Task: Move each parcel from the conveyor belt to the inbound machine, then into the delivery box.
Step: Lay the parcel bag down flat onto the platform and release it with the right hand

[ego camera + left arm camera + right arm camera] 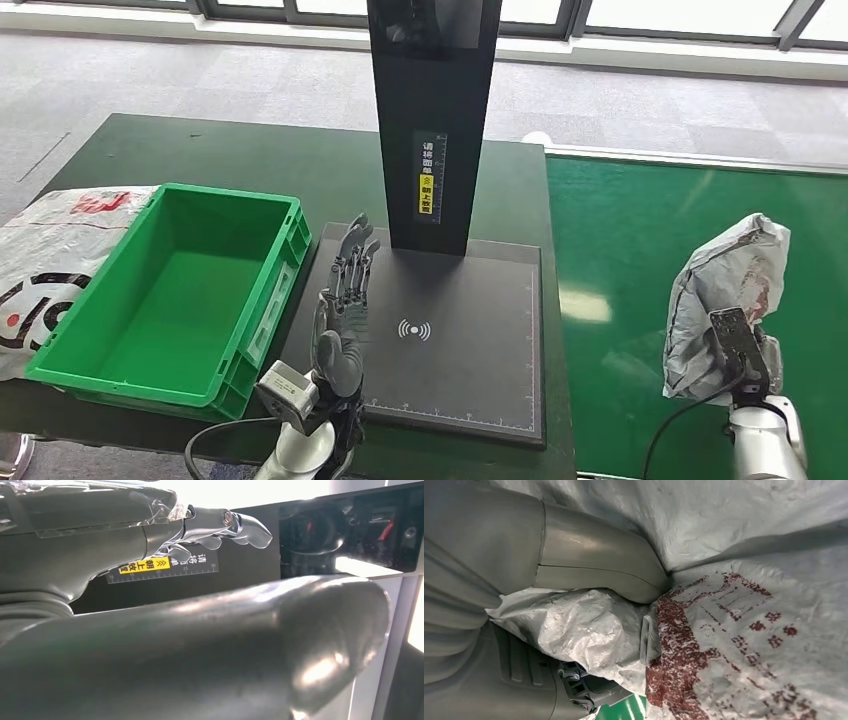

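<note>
My right robot hand [742,352] is mostly hidden behind the grey parcel [722,295]; I can't read the smeared red print on it. Scanner post [433,120] is cut off by the top edge. White bag [50,250] left of green box [175,300] is cut by the edge.

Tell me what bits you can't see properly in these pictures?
- Right robot hand: its fingers are buried in the grey parcel in head and right wrist views.
- Red print on the parcel: too smudged to read.
- White bag: partly behind the green box, cut off by the head view's edge.
</note>
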